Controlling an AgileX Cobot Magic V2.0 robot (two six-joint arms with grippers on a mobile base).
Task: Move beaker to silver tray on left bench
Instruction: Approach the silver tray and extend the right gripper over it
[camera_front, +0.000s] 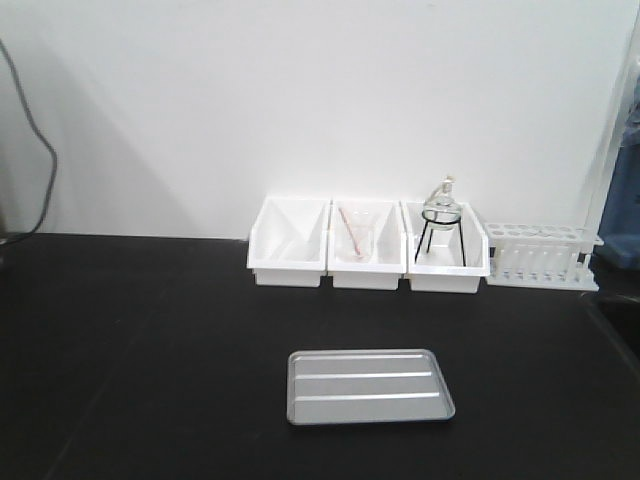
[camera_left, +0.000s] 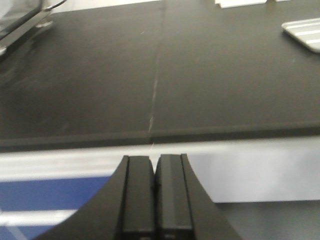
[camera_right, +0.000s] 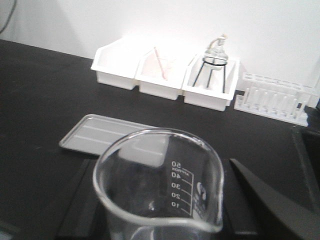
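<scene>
In the exterior front-facing view, a black tabletop (camera_front: 140, 340) is seen against a white wall (camera_front: 300, 90). The silver tray (camera_front: 370, 386) is laid flat on it toward the near edge, well apart from three white bins (camera_front: 365, 265) that are lined up side by side against the wall. A larger beaker (camera_front: 358, 242) with a reddish rod (camera_front: 350, 228) leaning in it is kept in the middle bin. A round flask (camera_front: 441, 205) is borne on a black tripod (camera_front: 428, 240) in the right-hand bin. A test-tube rack (camera_front: 540, 258) is set just beside that bin, and a dark cable (camera_front: 35, 130) is hung down the wall at the far left.

In the left wrist-mounted view, the left gripper (camera_left: 155, 162) is shown short of the tabletop's (camera_left: 100, 75) near edge, its fingers (camera_left: 137, 195) pressed together face to face. A corner of the silver tray (camera_left: 306, 32) is caught at the upper right.

In the right wrist-mounted view, the beaker (camera_right: 159, 200) is held upright in the right gripper (camera_right: 160, 165). It is pinched between the dark fingers (camera_right: 272, 200), which are seen at either side of the glass; the contact itself is cut off by the lower edge. Graduations from 10 to 50 are printed on its wall. The beaker is held above the tabletop (camera_right: 35, 90), on the near side of the silver tray (camera_right: 95, 132) and not in it. Beyond the tray, the white bins (camera_right: 162, 82), the round flask (camera_right: 216, 50) and the test-tube rack (camera_right: 272, 100) are lined along the wall.
</scene>
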